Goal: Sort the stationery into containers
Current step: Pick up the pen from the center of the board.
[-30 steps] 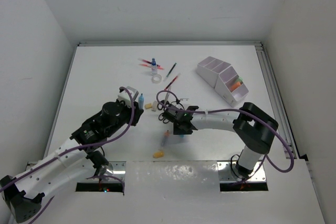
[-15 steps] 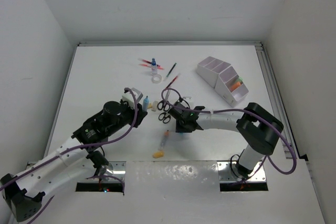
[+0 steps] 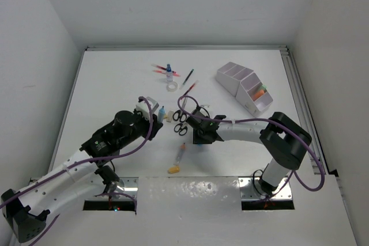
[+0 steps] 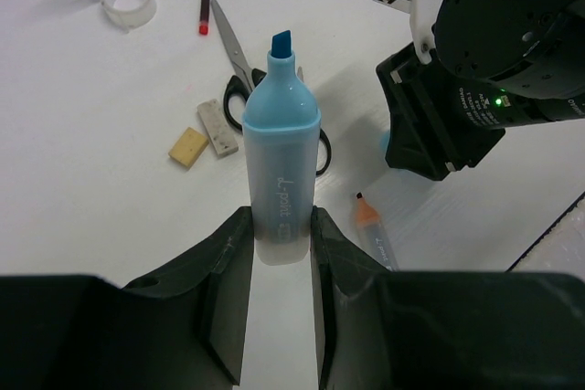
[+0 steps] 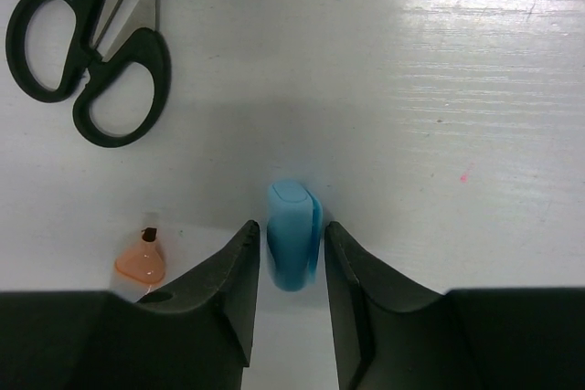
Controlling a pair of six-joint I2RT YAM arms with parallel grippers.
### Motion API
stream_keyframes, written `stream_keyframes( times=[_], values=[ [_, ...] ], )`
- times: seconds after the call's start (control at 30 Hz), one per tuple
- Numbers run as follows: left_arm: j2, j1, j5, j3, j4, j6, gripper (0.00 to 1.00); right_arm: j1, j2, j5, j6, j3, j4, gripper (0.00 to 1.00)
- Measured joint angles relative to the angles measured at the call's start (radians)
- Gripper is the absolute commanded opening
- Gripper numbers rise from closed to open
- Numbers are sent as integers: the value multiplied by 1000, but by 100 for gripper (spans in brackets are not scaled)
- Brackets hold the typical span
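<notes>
- One white tabletop (image 3: 109, 84), carrying everything listed.
- One white stepped organiser (image 3: 230, 83), set toward the far right corner, with an orange item showing in one compartment.
- One left gripper (image 4: 281, 221), clamped on the lower body of a blue highlighter (image 4: 281, 134). The highlighter is uncapped, its tip points away from the fingers, and it is held left of the tabletop's middle.
- One right gripper (image 5: 292, 230), near the tabletop's middle. Its jaws stand apart astride a blue cap (image 5: 292, 248) lying on the surface, with a sliver of space on each side.
- Two pairs of black-handled scissors (image 4: 231, 43), just beside the right gripper on its far side.
- Several red and black pens (image 3: 188, 76), near the far edge.
- One uncapped orange marker (image 3: 181, 152), toward the near edge.
- One tape ring (image 4: 128, 20) and one blue-capped bottle (image 3: 169, 72), lying among the pens.
- Two beige erasers (image 4: 187, 146), beside the scissors.
</notes>
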State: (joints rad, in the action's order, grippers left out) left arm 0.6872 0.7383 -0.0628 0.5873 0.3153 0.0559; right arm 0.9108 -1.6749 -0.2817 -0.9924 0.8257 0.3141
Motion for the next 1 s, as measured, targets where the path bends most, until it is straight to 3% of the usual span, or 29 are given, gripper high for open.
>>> stream_keyframes(
  times=[0.23, 0.53, 1.0],
  values=[
    [1, 0, 4, -5, -5, -3, 0, -17, -2, 24, 13, 2, -7, 31],
    [6, 0, 6, -7, -6, -7, 0, -29, -3, 30, 18, 1, -24, 0],
    [31, 0, 59, -16, -35, -14, 0, -86, 174, -43, 49, 9, -5, 0]
  ],
)
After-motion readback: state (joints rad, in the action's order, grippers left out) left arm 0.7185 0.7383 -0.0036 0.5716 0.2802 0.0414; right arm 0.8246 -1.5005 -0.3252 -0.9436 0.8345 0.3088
